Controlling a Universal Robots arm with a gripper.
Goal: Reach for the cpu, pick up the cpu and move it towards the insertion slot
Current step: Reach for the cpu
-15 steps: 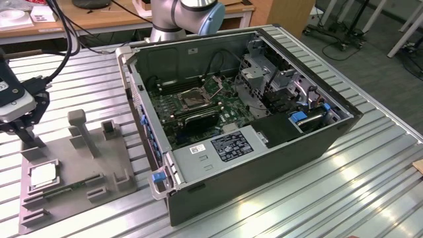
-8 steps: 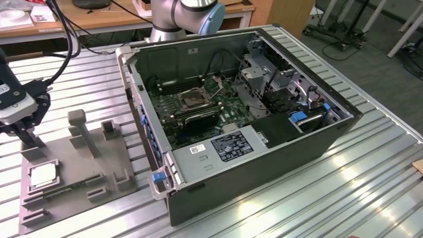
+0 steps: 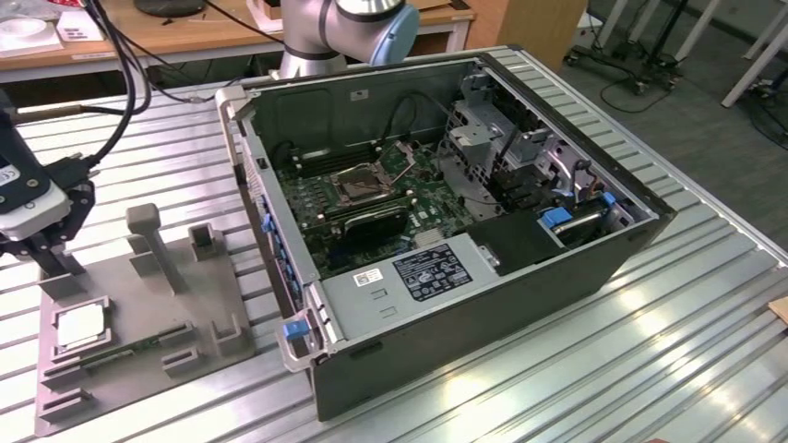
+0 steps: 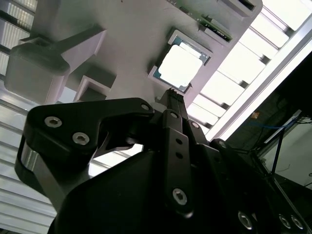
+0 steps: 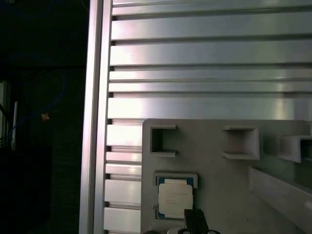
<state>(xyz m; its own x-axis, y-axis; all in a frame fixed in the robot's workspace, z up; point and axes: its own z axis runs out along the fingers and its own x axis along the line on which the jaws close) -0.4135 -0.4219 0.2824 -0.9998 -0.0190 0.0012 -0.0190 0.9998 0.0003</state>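
Observation:
The cpu (image 3: 79, 325) is a small pale silver square lying flat in a recess midway along the left side of the grey plastic fixture (image 3: 185, 309), at the exterior view's left. It also shows in both wrist views, the cpu (image 4: 181, 65) bright under the light, the cpu (image 5: 174, 199) with faint print on its face. My gripper (image 3: 47, 260) hangs over the fixture's far left corner, above and just beyond the cpu, touching nothing. Its black tip (image 4: 171, 93) ends close beside the chip's edge. The insertion slot (image 3: 360, 182) sits on the green board inside the open computer case.
The open computer case (image 3: 493, 305) lies on its side on the ribbed metal table (image 3: 689, 305), to the fixture's right. Grey upright posts (image 3: 150, 242) rise from the fixture close to my gripper. Cables (image 3: 117, 111) hang at the back left. The table's edge (image 5: 95, 122) runs past the fixture.

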